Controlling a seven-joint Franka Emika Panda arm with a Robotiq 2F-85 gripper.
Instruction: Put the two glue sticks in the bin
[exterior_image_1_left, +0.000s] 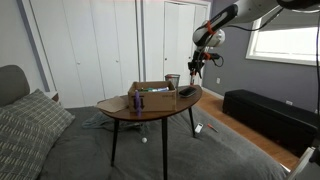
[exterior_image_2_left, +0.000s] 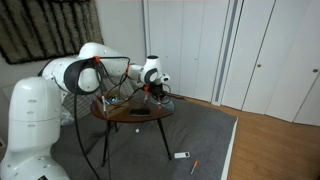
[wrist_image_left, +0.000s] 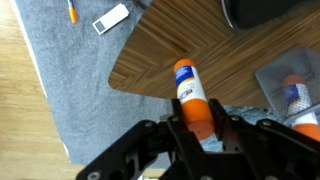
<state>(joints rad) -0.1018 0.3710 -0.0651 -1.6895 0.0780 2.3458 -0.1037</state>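
My gripper (wrist_image_left: 197, 128) is shut on an orange glue stick with a white and blue label (wrist_image_left: 187, 85) and holds it above the edge of the round wooden table (wrist_image_left: 160, 60). A second glue stick (wrist_image_left: 296, 98) stands in the mesh bin at the right of the wrist view. A dark tray shows at the top right, partly cut off by the frame. In an exterior view the gripper (exterior_image_1_left: 193, 64) hangs near the bin (exterior_image_1_left: 187, 92) at the table's end.
A brown cardboard box (exterior_image_1_left: 150, 95) stands on the table (exterior_image_1_left: 120, 110) beside the bin. An orange pen (wrist_image_left: 72, 12) and a white object (wrist_image_left: 110, 18) lie on the grey carpet below. A dark bench (exterior_image_1_left: 265, 112) stands by the wall.
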